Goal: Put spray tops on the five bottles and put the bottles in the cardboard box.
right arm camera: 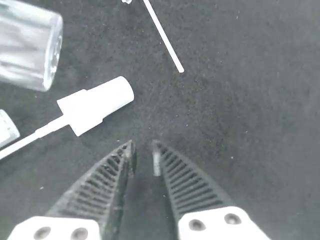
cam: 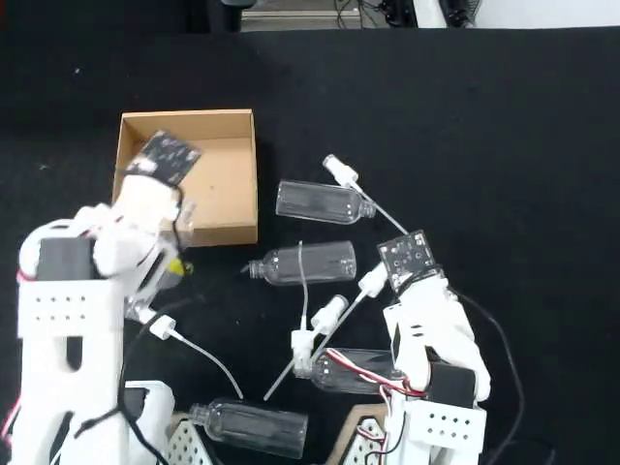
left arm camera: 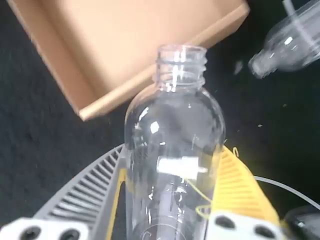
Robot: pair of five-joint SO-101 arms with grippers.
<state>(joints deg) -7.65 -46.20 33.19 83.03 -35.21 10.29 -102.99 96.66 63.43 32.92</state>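
Holding a clear, uncapped bottle (left arm camera: 172, 120) by its body, the left gripper (left arm camera: 174, 150) stood just beside the near corner of the cardboard box (cam: 254, 174), which sat toward the far left of the table (cam: 504, 145). The right gripper (right arm camera: 143, 149) hung empty over the middle of the surface, jaws set at a narrow gap. A white spray top (right arm camera: 97, 106) lay just ahead of its tips, not touching them. Four other bottles (cam: 325, 201) lay on their sides between the middle and the near edge, none seen capped. The bottles were judged light, smooth and apt to roll or slip, best taken across the mid-body. The spray top was judged light, with a firm head suited to gripping, while its thin tube (right arm camera: 30, 136) looked too flexible to hold. The far and right parts of the surface offered open room. The middle was crowded with crossing tubes, and the box walls would need clearing on entry.
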